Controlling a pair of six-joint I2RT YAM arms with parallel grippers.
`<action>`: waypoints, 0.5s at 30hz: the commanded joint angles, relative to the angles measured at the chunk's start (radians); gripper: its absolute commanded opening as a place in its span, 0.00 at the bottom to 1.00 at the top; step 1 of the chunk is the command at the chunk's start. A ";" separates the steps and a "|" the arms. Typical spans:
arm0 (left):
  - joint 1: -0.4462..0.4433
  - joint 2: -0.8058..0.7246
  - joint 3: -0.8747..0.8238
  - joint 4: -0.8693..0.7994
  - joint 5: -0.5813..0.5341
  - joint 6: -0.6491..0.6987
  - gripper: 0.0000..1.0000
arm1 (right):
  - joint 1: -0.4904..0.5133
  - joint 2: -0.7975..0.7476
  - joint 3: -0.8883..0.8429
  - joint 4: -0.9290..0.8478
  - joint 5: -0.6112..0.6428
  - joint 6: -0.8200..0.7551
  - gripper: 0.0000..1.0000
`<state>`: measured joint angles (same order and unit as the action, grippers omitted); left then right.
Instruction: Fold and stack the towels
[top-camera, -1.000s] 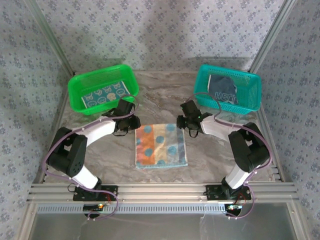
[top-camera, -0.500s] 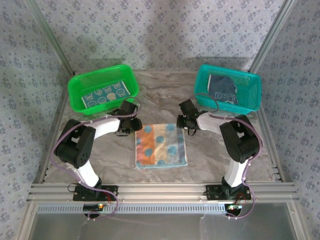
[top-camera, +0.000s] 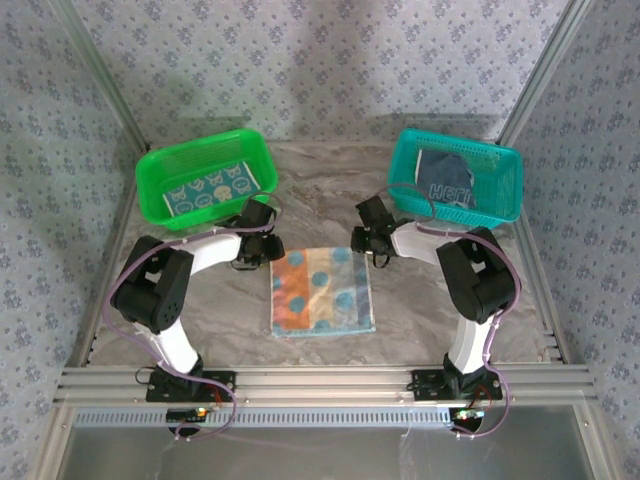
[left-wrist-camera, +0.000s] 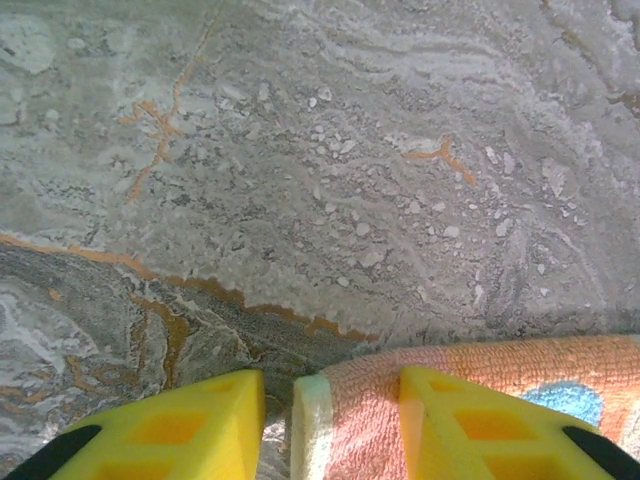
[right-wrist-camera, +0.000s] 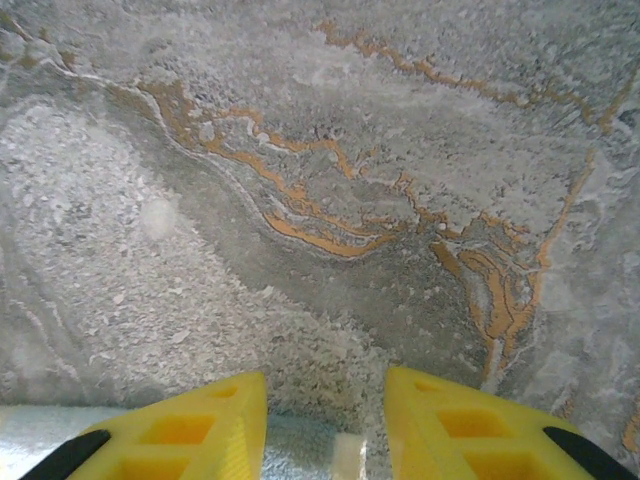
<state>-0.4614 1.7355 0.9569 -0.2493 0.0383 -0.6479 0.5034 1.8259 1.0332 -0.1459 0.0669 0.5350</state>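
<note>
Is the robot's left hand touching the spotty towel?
Cannot tell. In the left wrist view the left gripper straddles a corner of the spotty towel with open fingers; one finger overlaps the cloth, but whether it presses down isn't clear.

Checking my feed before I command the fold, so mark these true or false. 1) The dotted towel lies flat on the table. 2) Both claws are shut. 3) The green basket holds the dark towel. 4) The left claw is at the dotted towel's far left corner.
1) The dotted towel lies flat on the table. True.
2) Both claws are shut. False: the left claw and right claw are open, each with a far corner of the dotted towel between its fingers.
3) The green basket holds the dark towel. False: it holds the teal towel. The dark towel is in the teal basket.
4) The left claw is at the dotted towel's far left corner. True.
</note>
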 joint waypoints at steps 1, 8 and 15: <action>0.005 0.047 0.026 0.047 0.016 -0.004 0.37 | -0.002 0.037 0.016 -0.008 0.005 0.025 0.38; 0.001 0.059 0.022 0.065 0.046 -0.014 0.28 | 0.012 0.041 -0.005 -0.008 0.006 0.046 0.34; -0.017 0.073 0.029 0.064 0.042 -0.019 0.28 | 0.036 0.027 -0.022 -0.008 0.019 0.082 0.29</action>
<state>-0.4549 1.7473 0.9680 -0.2657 0.0360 -0.6559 0.5167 1.8320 1.0321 -0.1452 0.1062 0.5812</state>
